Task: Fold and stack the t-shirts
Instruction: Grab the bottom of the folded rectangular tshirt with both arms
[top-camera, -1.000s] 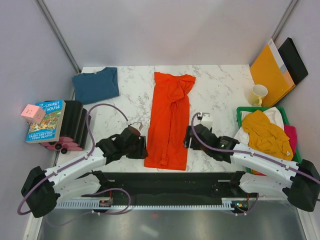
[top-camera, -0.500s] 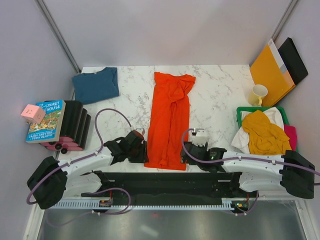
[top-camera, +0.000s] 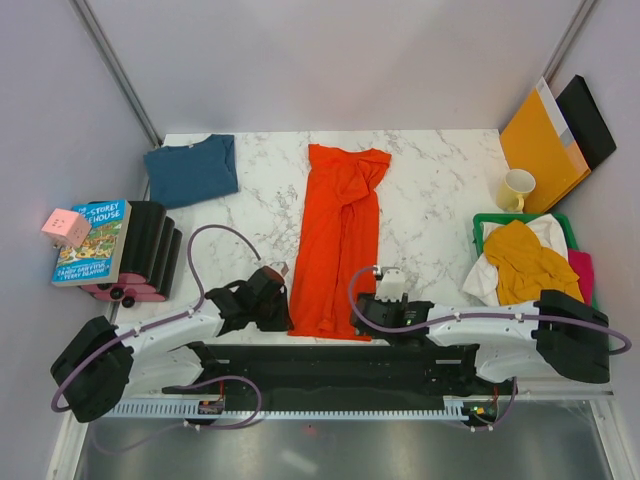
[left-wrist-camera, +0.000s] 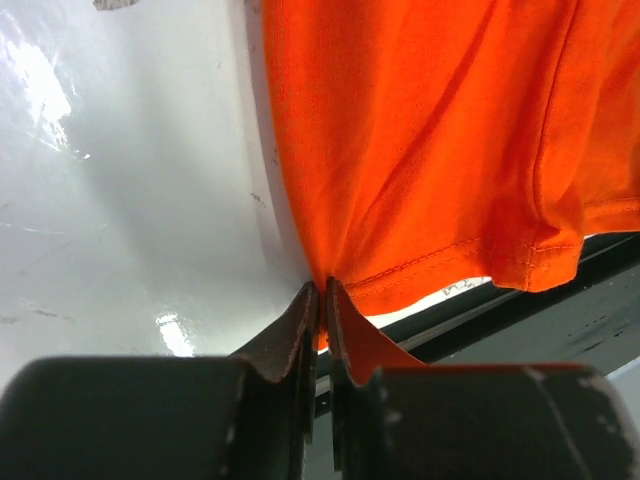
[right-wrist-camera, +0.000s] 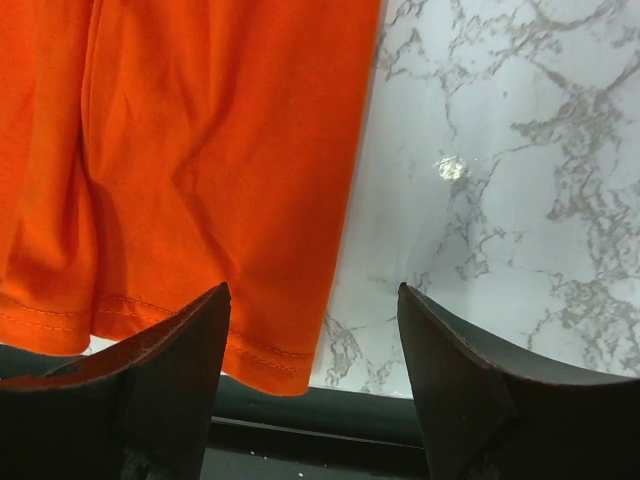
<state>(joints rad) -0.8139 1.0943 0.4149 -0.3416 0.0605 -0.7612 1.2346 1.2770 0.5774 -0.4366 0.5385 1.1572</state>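
Note:
An orange-red t-shirt (top-camera: 335, 240), folded into a long strip, lies down the middle of the marble table. My left gripper (top-camera: 283, 305) is at its near left hem corner. In the left wrist view the gripper (left-wrist-camera: 322, 290) is shut on that corner of the orange cloth (left-wrist-camera: 430, 150). My right gripper (top-camera: 365, 315) stands open at the near right corner. Seen from the right wrist, the gripper (right-wrist-camera: 315, 300) straddles the shirt's (right-wrist-camera: 200, 150) hem edge without touching it. A folded teal-blue t-shirt (top-camera: 190, 168) lies at the far left. A mustard yellow shirt (top-camera: 535, 265) is heaped on white and pink ones at the right.
The heap sits in a green basket (top-camera: 478, 222) at the right edge. Behind it are a cream mug (top-camera: 517, 188), an orange envelope (top-camera: 540, 140) and a black folder. A book (top-camera: 90, 240), a pink cube (top-camera: 65, 227) and black rollers (top-camera: 150, 250) stand at the left.
Both grippers have come back toward the table's near edge, to the shirt's hem. The left one has closed on the near left corner. The right one stays open.

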